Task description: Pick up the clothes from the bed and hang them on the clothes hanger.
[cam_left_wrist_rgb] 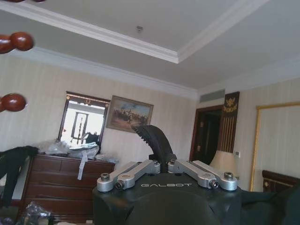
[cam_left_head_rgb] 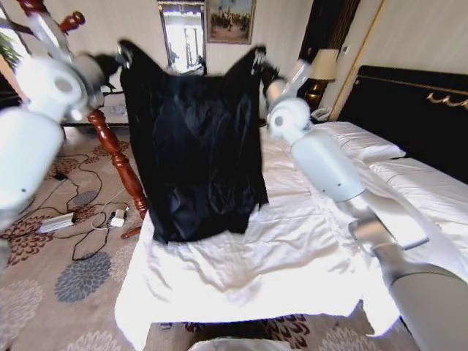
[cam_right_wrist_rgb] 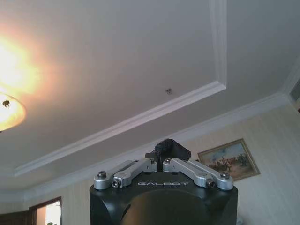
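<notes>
We see the black coat [cam_left_head_rgb: 196, 157] hanging spread in the upper middle of the frame, above the bed [cam_left_head_rgb: 292, 256]. The left claw [cam_left_head_rgb: 126, 55] appears clamped on one top corner, though the view is blurred, and the right claw [cam_left_head_rgb: 257, 60] is pinched on the other. The clothes hanger [cam_left_head_rgb: 117, 157] stands at upper left, just beside the coat.

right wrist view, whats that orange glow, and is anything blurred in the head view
Right wrist view: the lit ceiling lamp flares into orange glare. Head view: the left arm and the coat's top edge are smeared, as by motion; the bed looks bright white.
</notes>
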Controlling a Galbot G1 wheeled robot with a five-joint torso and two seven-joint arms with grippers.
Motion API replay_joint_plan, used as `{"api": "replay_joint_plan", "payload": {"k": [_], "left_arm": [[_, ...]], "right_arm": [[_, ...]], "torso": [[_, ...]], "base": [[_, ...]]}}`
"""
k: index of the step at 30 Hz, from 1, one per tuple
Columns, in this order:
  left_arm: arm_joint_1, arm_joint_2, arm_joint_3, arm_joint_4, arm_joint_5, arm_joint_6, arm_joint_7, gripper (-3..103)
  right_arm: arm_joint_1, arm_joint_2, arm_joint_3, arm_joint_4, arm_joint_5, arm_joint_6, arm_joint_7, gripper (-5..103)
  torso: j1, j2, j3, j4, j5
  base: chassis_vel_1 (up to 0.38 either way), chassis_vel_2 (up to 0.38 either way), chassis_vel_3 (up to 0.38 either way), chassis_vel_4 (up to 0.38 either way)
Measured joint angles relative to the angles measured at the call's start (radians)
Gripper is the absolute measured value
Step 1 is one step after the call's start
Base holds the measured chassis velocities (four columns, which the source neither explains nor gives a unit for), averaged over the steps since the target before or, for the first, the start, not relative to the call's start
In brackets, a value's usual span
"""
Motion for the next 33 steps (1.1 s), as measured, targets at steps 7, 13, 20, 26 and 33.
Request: {"api": "replay_joint_plan", "payload": {"k": [7,13,20,26,33], "left_arm": [[0.012,0.073,-0.006,-0.158,0.007,0.050,-0.083,2],[0.130,0.266,-0.167,-0.421,-0.069,0.105,-0.136,2],[0.238,0.524,-0.356,-0.615,-0.103,0.101,-0.108,2],[0.184,0.607,-0.430,-0.642,-0.173,0.146,-0.113,2],[0.387,0.542,-0.385,-0.727,-0.058,0.226,-0.143,2]], "right_arm": [[-0.079,-0.102,0.030,0.245,0.065,0.006,0.037,1],[-0.156,-0.253,0.117,0.537,0.135,-0.042,0.079,1],[-0.224,-0.521,0.296,0.779,0.211,-0.125,0.120,1],[-0.177,-0.621,0.327,0.812,0.235,-0.176,0.147,1],[-0.313,-0.507,0.185,0.704,0.119,-0.257,0.207,1]], "torso": [[0.000,0.000,0.000,0.0012,-0.0004],[0.000,0.000,0.000,0.0011,-0.0002],[-0.001,0.000,-0.001,0.0006,0.0002],[-0.001,0.001,0.000,0.0013,-0.0011],[0.000,0.000,0.000,0.0007,0.0002]], "base": [[0.000,0.000,0.000,0.000],[0.000,0.000,0.000,0.000],[0.000,0.000,0.000,0.000],[0.000,0.000,0.000,0.000],[0.000,0.000,0.000,0.000]]}}
